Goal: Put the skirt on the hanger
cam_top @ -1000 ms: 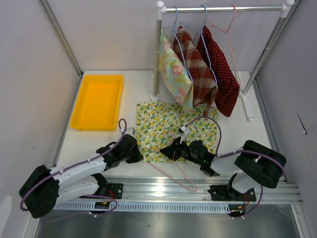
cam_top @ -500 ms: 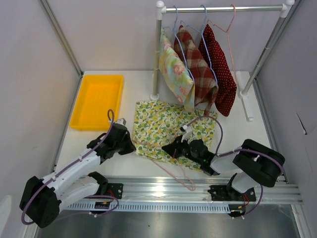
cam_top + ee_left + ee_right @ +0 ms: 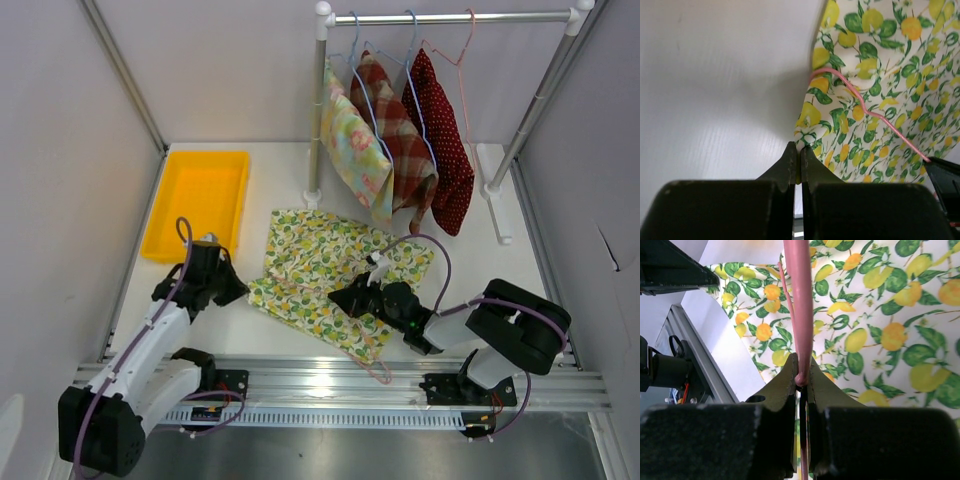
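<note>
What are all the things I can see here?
lemon skirt: one, yellow and green, spread on the table
pink hanger: one, pink, lying across the skirt
tray: one, yellow, far left of the table
rack: one, white and silver, at the back
hanging clothes: three, flowery, checked and red dotted, on the rack
other pink hanger: one, pink, right end of the rail
table: one, white
left gripper: one, black, pinching the skirt's edge
right gripper: one, black, clamped on the pink hanger
</note>
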### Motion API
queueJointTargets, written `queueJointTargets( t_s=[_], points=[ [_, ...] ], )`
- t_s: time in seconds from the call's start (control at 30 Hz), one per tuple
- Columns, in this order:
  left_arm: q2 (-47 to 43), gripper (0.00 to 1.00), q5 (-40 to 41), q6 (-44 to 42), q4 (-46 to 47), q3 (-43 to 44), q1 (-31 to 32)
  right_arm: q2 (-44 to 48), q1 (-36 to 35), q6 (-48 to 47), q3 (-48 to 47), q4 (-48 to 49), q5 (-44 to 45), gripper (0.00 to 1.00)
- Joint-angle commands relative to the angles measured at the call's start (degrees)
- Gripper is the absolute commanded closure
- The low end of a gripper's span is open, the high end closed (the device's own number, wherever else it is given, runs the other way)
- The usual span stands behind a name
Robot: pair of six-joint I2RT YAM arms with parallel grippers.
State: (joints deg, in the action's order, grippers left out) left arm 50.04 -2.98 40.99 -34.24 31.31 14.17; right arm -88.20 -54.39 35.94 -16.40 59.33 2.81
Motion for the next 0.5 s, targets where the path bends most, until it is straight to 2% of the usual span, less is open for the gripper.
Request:
queueJointTargets(
  t_s=[0.0,0.23,0.47],
  points=[
    [-0.9,1.00,-2.7,-0.8,-0.6,2.5,-4.1,-1.7,0.4,-5.0,2.6,-7.3,5.6,1.00],
    [0.7,1.00,-3.1,-2.1,-0.8,3.0,-9.4,0.2,0.6,-5.4,3.5,-8.7,7.3,1.00],
    [1.3,0.99,-4.6,-2.7,0.5,2.2,-10.7,2.2,1.2,-5.9,4.3,-10.4,8.4,1.00]
  ],
)
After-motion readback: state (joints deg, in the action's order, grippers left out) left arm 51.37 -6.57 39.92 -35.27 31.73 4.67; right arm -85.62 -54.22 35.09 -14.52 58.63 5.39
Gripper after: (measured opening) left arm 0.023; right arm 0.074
